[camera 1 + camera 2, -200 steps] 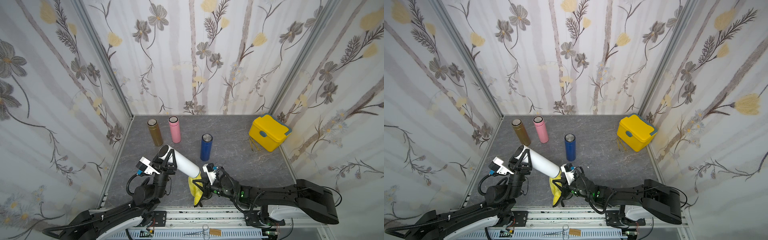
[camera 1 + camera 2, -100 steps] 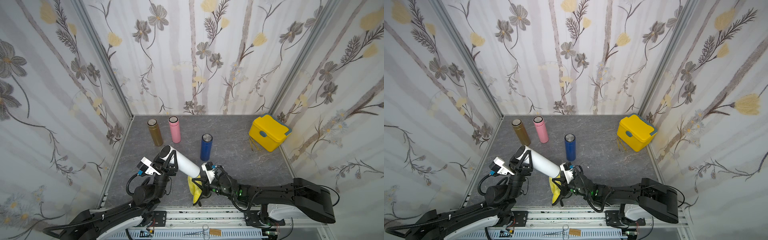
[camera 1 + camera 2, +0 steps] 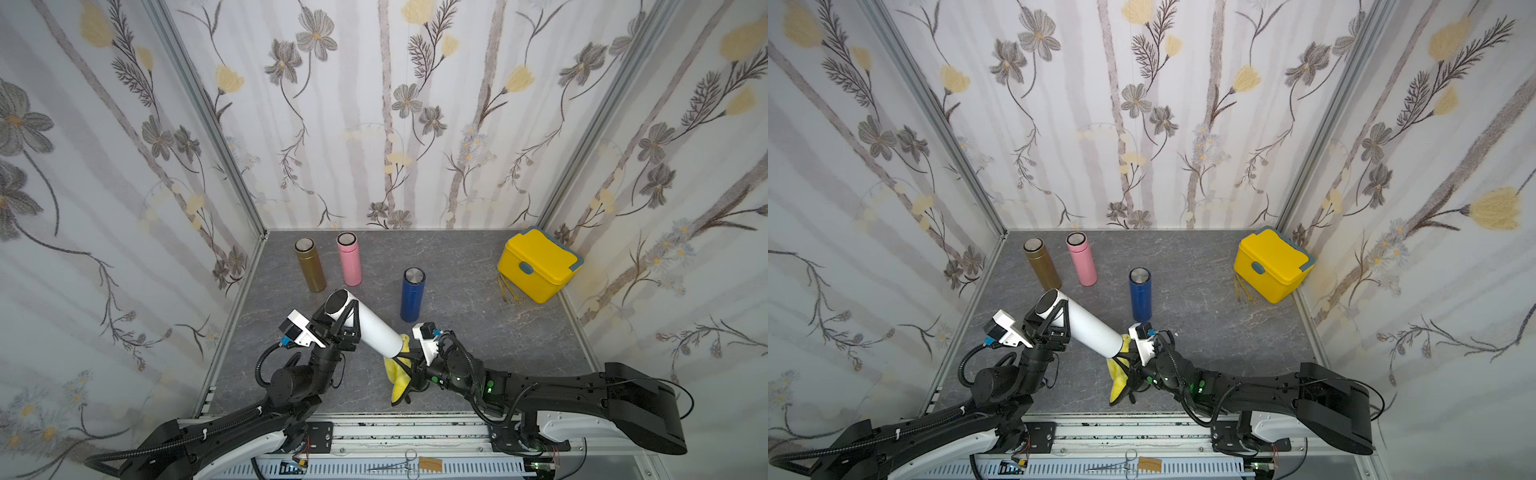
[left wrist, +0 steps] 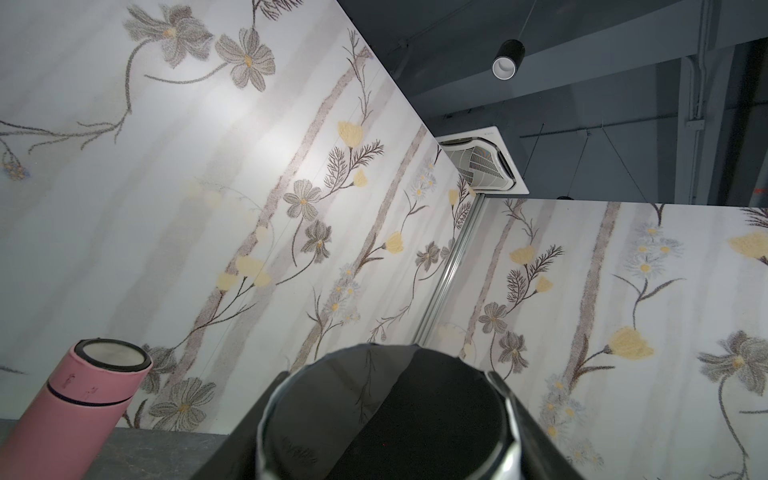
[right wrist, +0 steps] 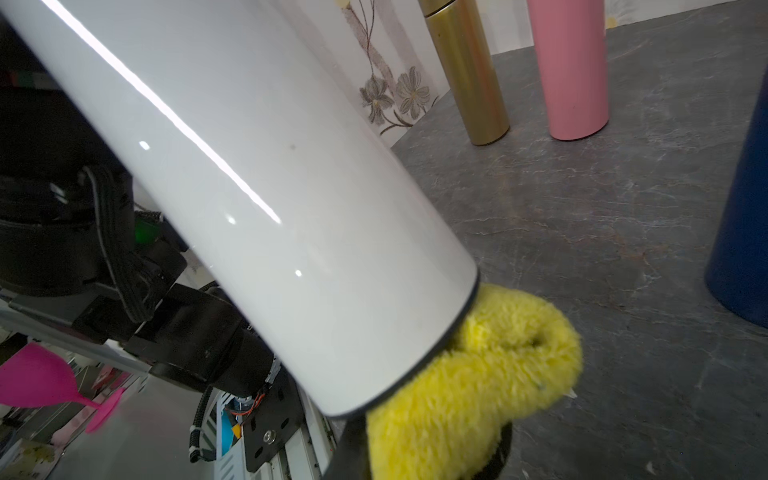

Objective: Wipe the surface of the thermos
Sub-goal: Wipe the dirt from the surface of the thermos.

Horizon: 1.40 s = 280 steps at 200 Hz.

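A white thermos (image 3: 372, 328) (image 3: 1090, 327) hangs tilted above the grey floor, its dark lid (image 4: 382, 415) up and to the left. My left gripper (image 3: 347, 318) (image 3: 1054, 319) is shut on its upper part, a black finger on each side. My right gripper (image 3: 413, 368) (image 3: 1130, 368) (image 5: 419, 457) is shut on a fluffy yellow cloth (image 3: 397, 376) (image 3: 1117, 376) (image 5: 478, 374). The cloth presses against the rim of the thermos's lower end (image 5: 415, 332). The thermos's glossy white side (image 5: 270, 199) fills the right wrist view.
A gold thermos (image 3: 311, 266), a pink thermos (image 3: 349, 259) (image 4: 75, 399) and a blue thermos (image 3: 412, 295) stand upright behind the held one. A yellow lidded box (image 3: 536, 266) sits in the back right corner. Flowered walls close in three sides.
The right gripper with the cloth has shifted only slightly at the thermos's lower end. The left gripper holds the thermos at the same tilt.
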### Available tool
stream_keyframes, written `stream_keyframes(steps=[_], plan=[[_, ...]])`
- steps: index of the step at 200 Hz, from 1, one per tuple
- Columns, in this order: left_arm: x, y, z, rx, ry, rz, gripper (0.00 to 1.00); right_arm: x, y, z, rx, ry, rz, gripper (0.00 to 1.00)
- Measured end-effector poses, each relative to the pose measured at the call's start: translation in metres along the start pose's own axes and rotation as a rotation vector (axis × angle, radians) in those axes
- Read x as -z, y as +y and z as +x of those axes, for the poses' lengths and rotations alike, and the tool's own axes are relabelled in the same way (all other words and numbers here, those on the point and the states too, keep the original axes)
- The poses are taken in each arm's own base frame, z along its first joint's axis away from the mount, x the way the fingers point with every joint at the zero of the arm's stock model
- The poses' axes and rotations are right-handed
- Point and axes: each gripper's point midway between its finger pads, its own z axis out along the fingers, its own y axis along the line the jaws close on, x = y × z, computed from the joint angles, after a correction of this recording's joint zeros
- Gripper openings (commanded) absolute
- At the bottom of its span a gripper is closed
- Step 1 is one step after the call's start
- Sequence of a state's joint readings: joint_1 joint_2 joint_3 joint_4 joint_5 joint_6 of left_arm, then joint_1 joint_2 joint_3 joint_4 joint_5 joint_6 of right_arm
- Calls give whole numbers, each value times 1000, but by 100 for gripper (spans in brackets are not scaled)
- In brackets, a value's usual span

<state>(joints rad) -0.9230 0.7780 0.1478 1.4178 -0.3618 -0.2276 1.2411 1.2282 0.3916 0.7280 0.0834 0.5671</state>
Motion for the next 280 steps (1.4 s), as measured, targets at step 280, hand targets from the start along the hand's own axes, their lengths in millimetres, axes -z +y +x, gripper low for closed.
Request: stream_keyframes(steps=[280], plan=[[-67,155,110,-697,230,-410,0,175,-187,-105,-81,-463,901,0]])
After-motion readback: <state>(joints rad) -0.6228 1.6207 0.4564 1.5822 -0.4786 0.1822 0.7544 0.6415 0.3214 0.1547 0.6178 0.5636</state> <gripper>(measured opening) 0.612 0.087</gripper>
